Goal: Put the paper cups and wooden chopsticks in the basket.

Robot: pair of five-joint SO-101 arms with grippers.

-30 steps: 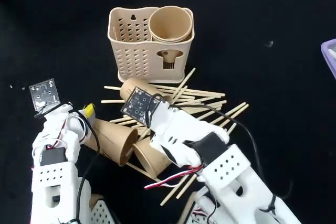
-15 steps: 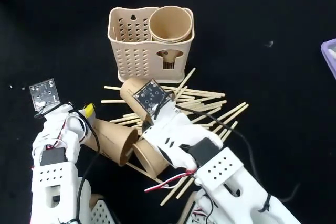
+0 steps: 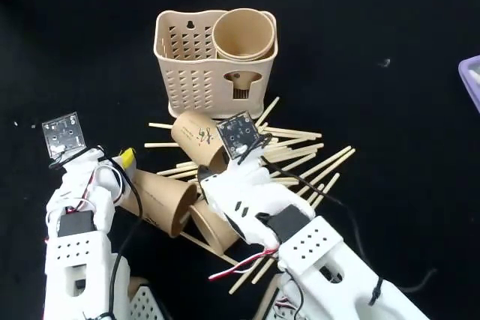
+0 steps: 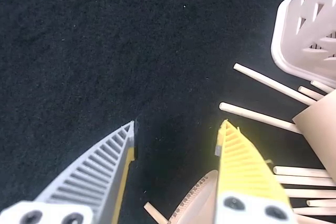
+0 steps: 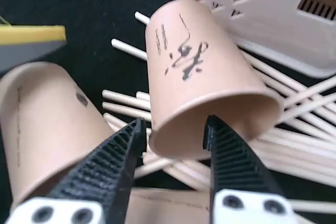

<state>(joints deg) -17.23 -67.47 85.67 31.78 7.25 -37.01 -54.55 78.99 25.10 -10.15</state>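
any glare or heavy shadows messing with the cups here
High view: no glare, the black table swallows shadows, and the cup in the basket is shaded inside. Right wrist view: the printed cup is evenly lit, dark beneath its rim. Left wrist view: a faint shadow lies beside the left claw.

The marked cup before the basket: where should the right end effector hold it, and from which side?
The marked cup lies on its side on the chopsticks, base toward the basket, mouth facing the open right end effector. So probably pinch the rim wall, one finger inside the mouth, one outside, coming from the mouth side. The body looks wider than the finger gap.
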